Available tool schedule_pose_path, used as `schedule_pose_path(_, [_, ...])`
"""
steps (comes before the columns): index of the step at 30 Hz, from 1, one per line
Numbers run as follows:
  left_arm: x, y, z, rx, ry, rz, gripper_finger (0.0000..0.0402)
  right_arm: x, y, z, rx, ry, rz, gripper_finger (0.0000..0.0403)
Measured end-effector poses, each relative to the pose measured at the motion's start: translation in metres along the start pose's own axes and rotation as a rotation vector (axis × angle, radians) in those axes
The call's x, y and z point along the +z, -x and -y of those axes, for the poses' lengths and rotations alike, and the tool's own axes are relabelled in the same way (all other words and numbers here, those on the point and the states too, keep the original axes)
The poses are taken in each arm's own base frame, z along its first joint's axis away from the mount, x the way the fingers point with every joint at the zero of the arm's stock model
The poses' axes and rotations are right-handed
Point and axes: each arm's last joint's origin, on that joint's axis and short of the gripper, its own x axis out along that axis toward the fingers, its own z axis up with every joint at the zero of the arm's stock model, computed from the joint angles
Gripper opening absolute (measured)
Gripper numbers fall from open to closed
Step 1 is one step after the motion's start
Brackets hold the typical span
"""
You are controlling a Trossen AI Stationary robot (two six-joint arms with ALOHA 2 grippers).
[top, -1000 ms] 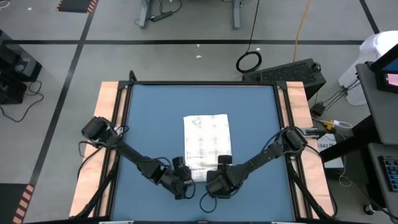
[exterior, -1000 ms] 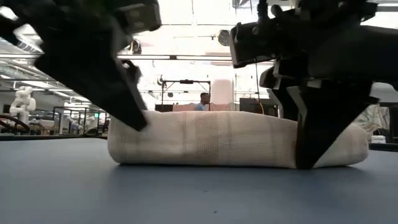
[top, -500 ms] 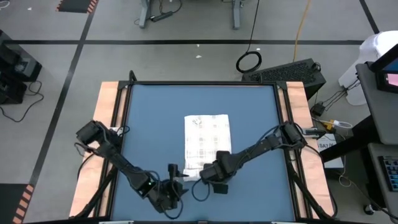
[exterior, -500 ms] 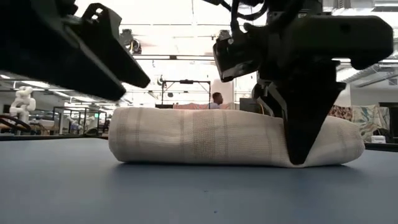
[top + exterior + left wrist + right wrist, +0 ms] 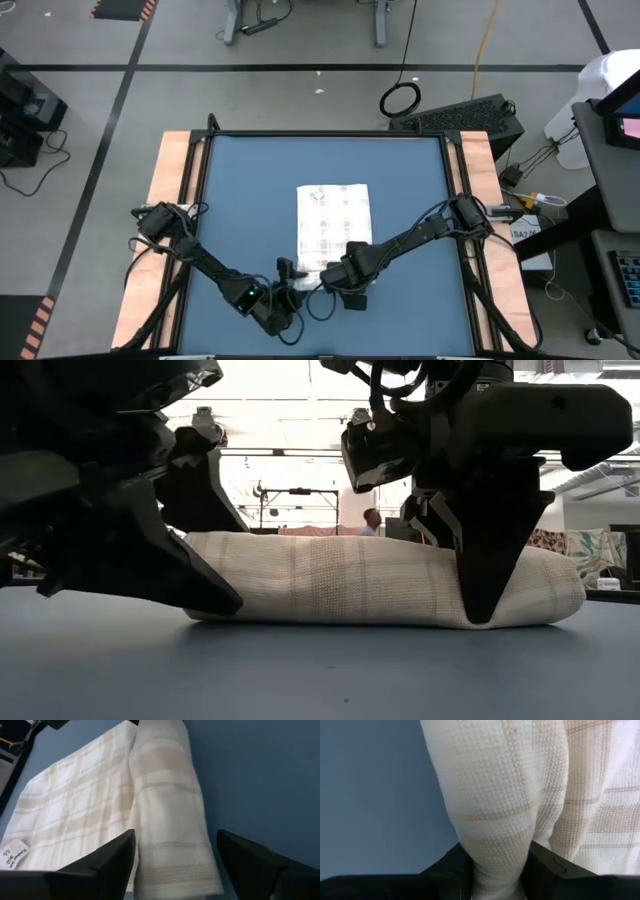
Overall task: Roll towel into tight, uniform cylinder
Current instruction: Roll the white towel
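towel (image 5: pixel 333 222): near edge rolled, far part flat on blue mat (image 5: pixel 240 180). right hand (image 5: pixel 345 275) pinches roll end. left hand (image 5: pixel 288 297) spread, beside roll's other end.

Towel (image 5: pixel 333 225): white, thin, waffle-textured, with faint checked lines; we see a small printed tag at its far-left corner. It lies mid-mat on the blue mat (image 5: pixel 240 200), far part flat, near edge rolled into a short cylinder.

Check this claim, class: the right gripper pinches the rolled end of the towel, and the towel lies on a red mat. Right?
Wrong on one point: the mat is blue, as the high view shows. The right gripper does pinch the rolled end of the towel.
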Motion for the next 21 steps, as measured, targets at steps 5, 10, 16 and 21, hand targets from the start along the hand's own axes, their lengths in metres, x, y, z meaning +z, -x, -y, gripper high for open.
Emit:
schedule_pose_path(5, [0.000,0.000,0.000,-0.019,-0.041,-0.002,0.0230,0.000,0.000,0.000,0.000,-0.002,0.000,0.0121])
schedule_pose_path(10, [0.002,-0.004,-0.004,-0.099,0.030,-0.028,0.0132,-0.001,0.000,-0.002,-0.031,-0.022,0.010,0.0126])
schedule_pose_path(16, [0.003,-0.008,-0.020,-0.126,0.174,-0.100,0.0046,-0.007,0.005,-0.015,-0.126,0.012,0.025,0.0157])
schedule_pose_path(21, [0.005,-0.013,-0.032,-0.152,0.248,-0.137,0.0046,-0.015,0.026,-0.040,-0.275,0.095,0.057,0.0196])
